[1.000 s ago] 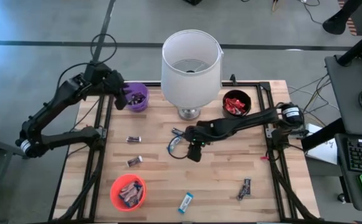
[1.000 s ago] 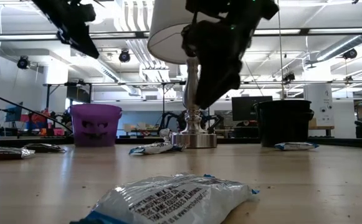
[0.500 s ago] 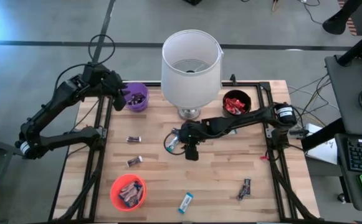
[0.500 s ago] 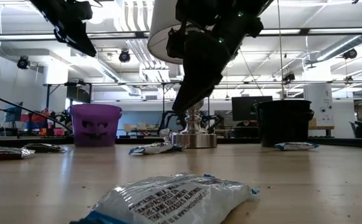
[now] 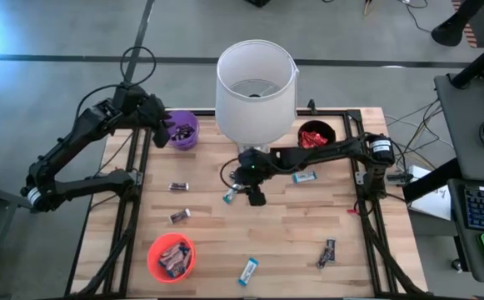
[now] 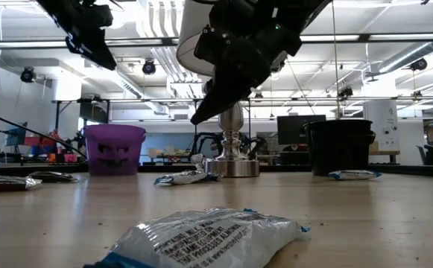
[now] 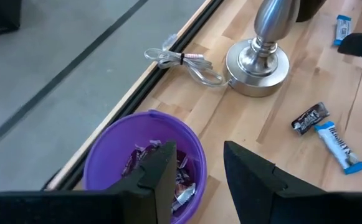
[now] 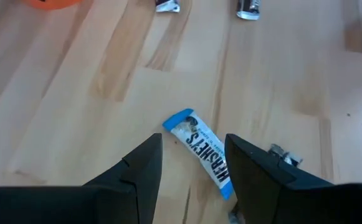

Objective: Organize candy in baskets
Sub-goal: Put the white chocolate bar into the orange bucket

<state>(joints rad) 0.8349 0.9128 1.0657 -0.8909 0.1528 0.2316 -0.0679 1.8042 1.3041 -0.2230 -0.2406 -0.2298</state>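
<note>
Along the near edge of the desk [image 5: 291, 242], at the bottom of the high view, lie the orange basket [image 5: 172, 257], a blue-and-white bar [image 5: 248, 270] and a dark bar [image 5: 327, 252], with bare wood between them and mid-frame. At mid-frame the right gripper [image 5: 255, 197] hangs above the desk just in front of the lamp base [image 7: 257, 61]. Its fingers [image 8: 140, 168] are spread and empty, and a blue-and-white Hershey's bar [image 8: 201, 153] lies on the wood between them. Two dark bars [image 5: 178, 187] lie to the left. Farther back the black basket [image 5: 316, 137] sits at upper right. The left gripper [image 7: 196, 177] hovers, spread and empty, over the purple basket [image 7: 144, 158] at upper left, partly hiding its candy. The white lampshade [image 5: 256, 90] hides the desk behind it.
</note>
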